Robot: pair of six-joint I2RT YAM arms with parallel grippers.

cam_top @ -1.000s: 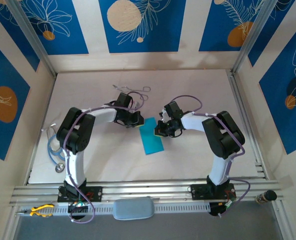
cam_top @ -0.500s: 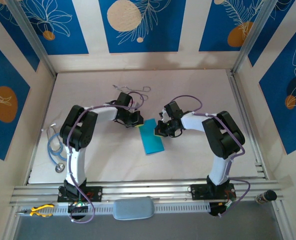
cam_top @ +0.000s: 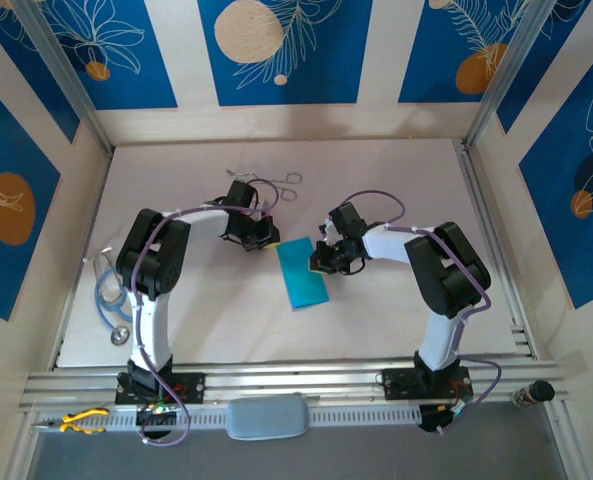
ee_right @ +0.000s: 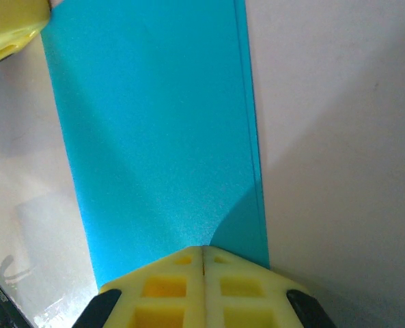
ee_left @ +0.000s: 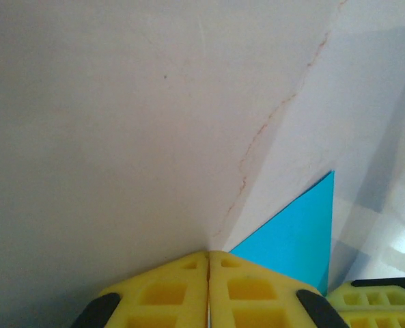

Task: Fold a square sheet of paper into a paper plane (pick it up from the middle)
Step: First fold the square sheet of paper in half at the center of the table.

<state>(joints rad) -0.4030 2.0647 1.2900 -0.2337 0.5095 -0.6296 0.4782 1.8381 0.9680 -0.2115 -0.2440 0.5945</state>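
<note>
paper: thin cyan-blue paper sheet [cam_top: 302,272], a long folded rectangle, flat on white table [cam_top: 396,180] | left end effector [ee_left: 209,258]: jaws pressed together, empty, beside far corner | right end effector [ee_right: 202,253]: jaws pressed together, tip on right edge | risk: a sliding tip could drag the sheet and skew the crease

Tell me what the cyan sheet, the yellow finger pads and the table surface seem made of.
Cyan sheet: thin paper, matte with a fine grain; a second layer's edge along one side suggests a fold.
Yellow finger pads: seemingly moulded rubber or plastic, matte, with square recesses.
Table surface: smooth, off-white, faintly reflective; perhaps laminate, though the look leaves it open.
</note>
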